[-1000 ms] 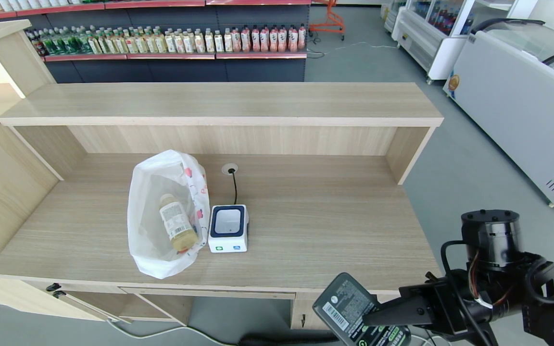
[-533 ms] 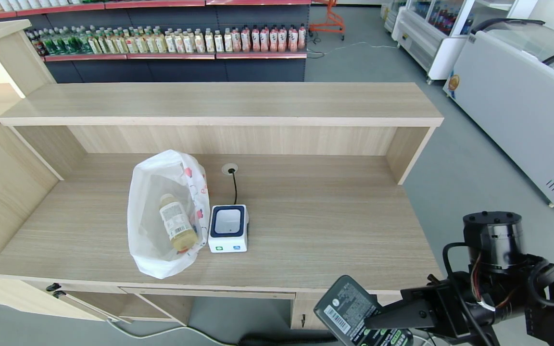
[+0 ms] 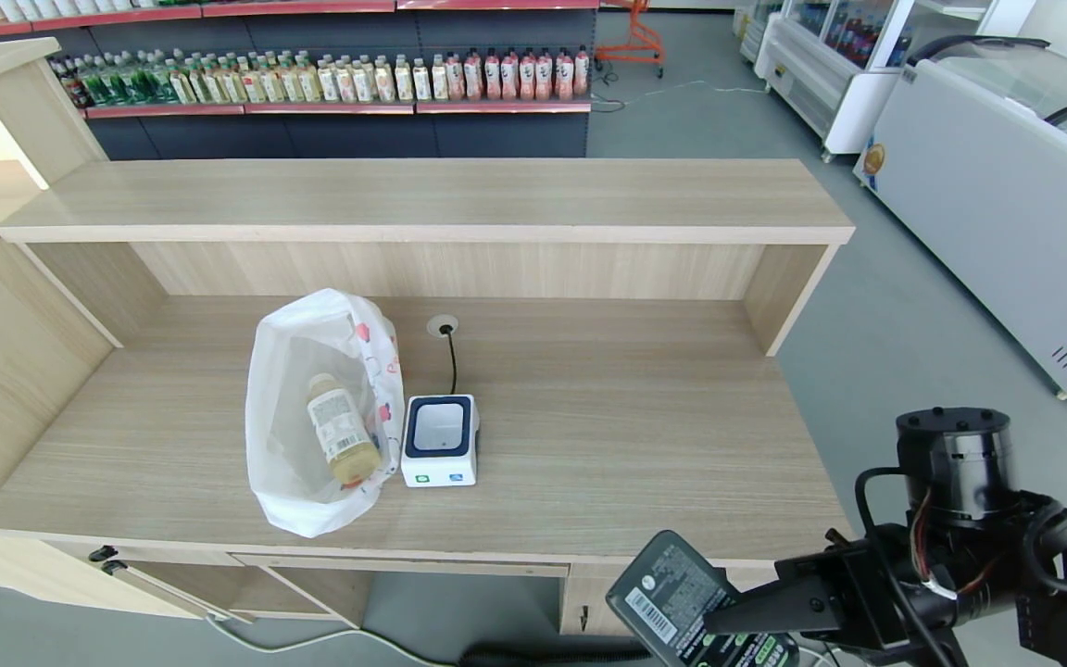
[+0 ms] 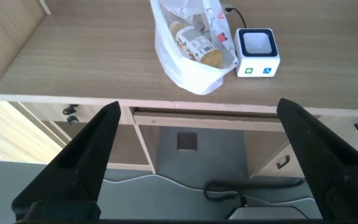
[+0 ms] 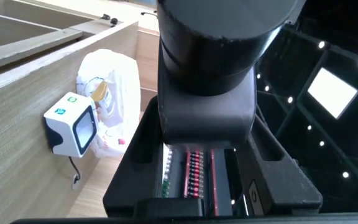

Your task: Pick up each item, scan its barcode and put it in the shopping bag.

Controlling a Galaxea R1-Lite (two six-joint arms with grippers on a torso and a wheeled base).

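Checkout bench (image 3: 608, 408) with the barcode scanner (image 3: 441, 440) as reference. The scanner, a white cube with a dark-framed window facing up, stands on the bench; its black cable (image 3: 451, 361) runs from its far side to a round grommet (image 3: 442, 324) in the bench top just behind it. Touching the scanner's left side lies the shopping bag (image 3: 285, 482), a translucent white plastic bag with its mouth open upward; inside it a bottle (image 3: 341, 428) of pale yellow drink lies on its side, label up, beside the scanner. The right gripper (image 3: 728, 616) is off the bench's front edge, to the right of the scanner and nearer the robot; its jaws are clamped on a dark packet (image 3: 672, 593), a flat pouch tilted so that its white barcode label faces up, well apart from the scanner and above the level of the bench top. The left gripper (image 4: 197, 168) hangs on the robot's side of the scanner, before the bench's front edge, its jaws wide apart with nothing between them; the bag and the scanner show past them. Beyond the scanner, behind the bench's raised ledge, a store shelf (image 3: 330, 106) carries rows of drink bottles; chest freezers (image 3: 997, 176) stand far to the scanner's right.
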